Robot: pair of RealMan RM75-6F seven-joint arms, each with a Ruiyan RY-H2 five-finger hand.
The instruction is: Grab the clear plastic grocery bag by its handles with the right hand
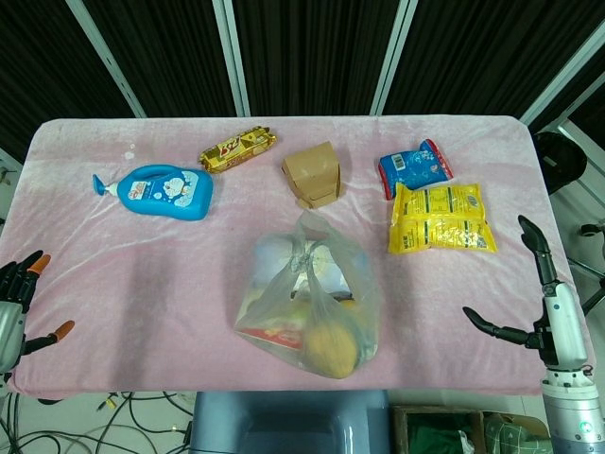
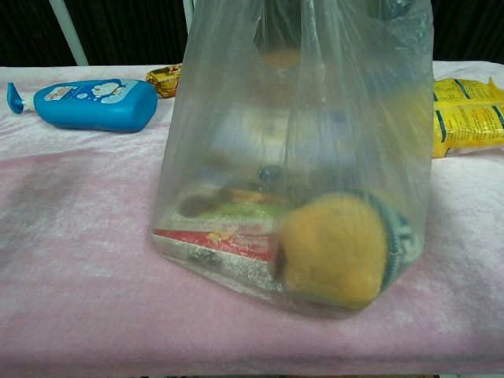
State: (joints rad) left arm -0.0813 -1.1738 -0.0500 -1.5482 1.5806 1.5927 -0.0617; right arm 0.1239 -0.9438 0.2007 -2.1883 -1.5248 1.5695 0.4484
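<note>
The clear plastic grocery bag (image 1: 308, 301) stands near the table's front edge, filled with groceries, a yellow round item at its front. Its handles (image 1: 307, 242) stick up, twisted together at the top. In the chest view the bag (image 2: 299, 157) fills most of the frame and its handles are cut off. My right hand (image 1: 544, 312) hovers at the table's right front corner, fingers spread, holding nothing, well right of the bag. My left hand (image 1: 17, 307) hangs off the left front corner, also empty with fingers apart.
On the pink cloth (image 1: 142, 284) lie a blue lotion bottle (image 1: 163, 191), a gold snack bar (image 1: 236, 148), a brown carton (image 1: 313, 174), a blue snack packet (image 1: 414, 166) and a yellow packet (image 1: 440, 218). Cables run on the floor below.
</note>
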